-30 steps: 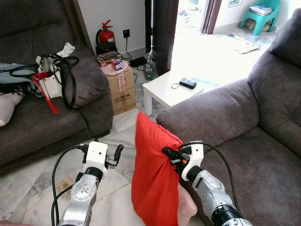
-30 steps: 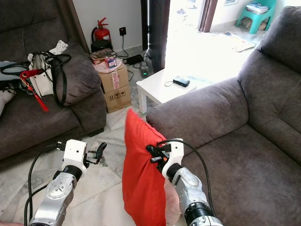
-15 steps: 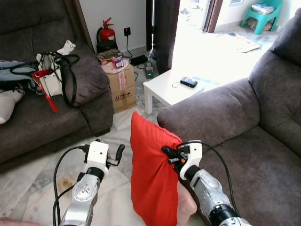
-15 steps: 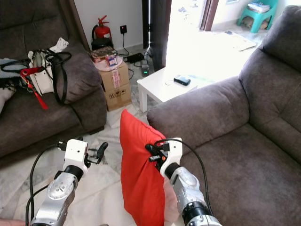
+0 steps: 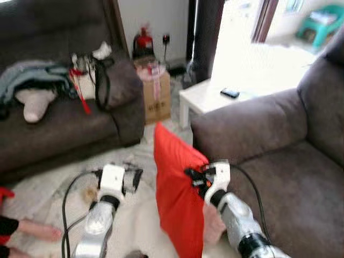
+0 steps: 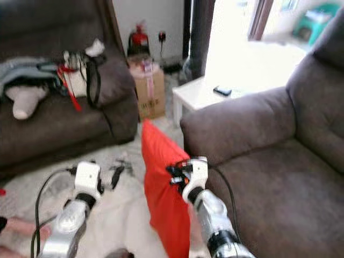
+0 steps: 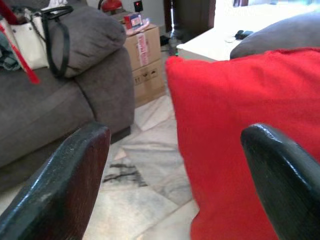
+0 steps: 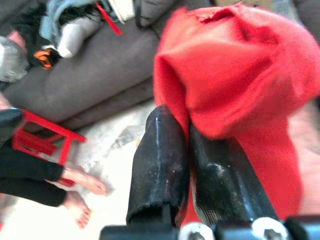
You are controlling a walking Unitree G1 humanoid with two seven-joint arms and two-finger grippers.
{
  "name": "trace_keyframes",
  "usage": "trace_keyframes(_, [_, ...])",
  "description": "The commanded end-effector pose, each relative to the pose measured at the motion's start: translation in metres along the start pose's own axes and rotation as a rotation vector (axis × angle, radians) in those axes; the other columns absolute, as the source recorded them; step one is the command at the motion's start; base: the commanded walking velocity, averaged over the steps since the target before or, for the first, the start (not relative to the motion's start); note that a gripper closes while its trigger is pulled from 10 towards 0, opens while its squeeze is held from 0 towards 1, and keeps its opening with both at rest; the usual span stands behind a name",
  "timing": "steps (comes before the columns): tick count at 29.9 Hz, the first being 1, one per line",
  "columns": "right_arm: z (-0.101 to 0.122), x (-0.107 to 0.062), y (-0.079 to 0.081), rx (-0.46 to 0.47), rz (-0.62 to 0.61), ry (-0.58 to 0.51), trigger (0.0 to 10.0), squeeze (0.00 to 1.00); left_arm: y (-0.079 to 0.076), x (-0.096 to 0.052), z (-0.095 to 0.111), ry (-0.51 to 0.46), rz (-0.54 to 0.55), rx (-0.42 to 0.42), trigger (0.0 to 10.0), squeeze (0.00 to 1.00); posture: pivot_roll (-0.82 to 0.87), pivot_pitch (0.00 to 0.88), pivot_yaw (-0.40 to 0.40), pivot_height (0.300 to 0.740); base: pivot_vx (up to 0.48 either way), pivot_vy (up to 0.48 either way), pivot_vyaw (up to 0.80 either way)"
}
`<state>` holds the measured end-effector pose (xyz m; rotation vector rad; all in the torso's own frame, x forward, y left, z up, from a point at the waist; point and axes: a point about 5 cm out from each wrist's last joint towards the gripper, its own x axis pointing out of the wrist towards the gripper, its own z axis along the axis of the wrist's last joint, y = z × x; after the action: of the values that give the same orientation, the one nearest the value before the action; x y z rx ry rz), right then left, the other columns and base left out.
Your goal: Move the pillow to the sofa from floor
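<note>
Two grippers up front: right gripper (image 5: 193, 177), jaws pinching red pillow (image 5: 177, 204) upright above floor (image 5: 59, 183) beside grey sofa (image 5: 269, 129); left gripper (image 5: 134, 179) jaws spread. Beyond, white surface (image 5: 207, 97), cardboard box (image 5: 156, 91).

Pillow (image 5: 177, 199) solid bright red, no pattern. Right gripper (image 8: 187, 165) fingers glossy black; left gripper (image 7: 170, 175) fingers black too, on silver arms. Both sofas, left one (image 5: 64, 129) and right one (image 5: 269, 134), dark grey-brown plush. Floor (image 7: 145, 175) pale marble with grey veining. Side table (image 5: 207, 97) white. Cardboard box (image 5: 156, 97) tan. Fire extinguisher (image 5: 143, 40) red. Handbag (image 7: 30, 40) white with black straps and red tassel. Stool (image 8: 42, 137) red.
</note>
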<state>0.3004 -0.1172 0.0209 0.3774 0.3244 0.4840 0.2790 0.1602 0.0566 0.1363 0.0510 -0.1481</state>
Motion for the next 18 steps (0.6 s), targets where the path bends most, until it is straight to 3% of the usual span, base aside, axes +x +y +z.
trace_keyframes(1, [0.0250, 0.0098, 0.0079, -0.046, 0.034, -0.114, 10.0, 0.00, 0.0034, -0.0002, -0.0005, 0.002, 0.012, 0.005, 10.0, 0.00, 0.07, 0.036, -0.023, 0.740, 0.000, 0.000, 0.00])
trace_keyframes(11, [0.0265, 0.0121, 0.0116, -0.051, 0.055, -0.121, 10.0, 0.00, 0.0016, -0.0004, -0.0005, -0.004, 0.006, 0.003, 10.0, 0.00, 0.08, 0.034, -0.027, 0.740, 0.000, 0.000, 0.00])
trace_keyframes(18, [0.0232, 0.0084, 0.0104, -0.092, 0.130, -0.068, 10.0, 0.00, 0.0006, -0.0001, -0.0006, -0.001, 0.000, -0.001, 10.0, 0.00, 0.08, 0.048, -0.027, 0.740, 0.000, 0.000, 0.00])
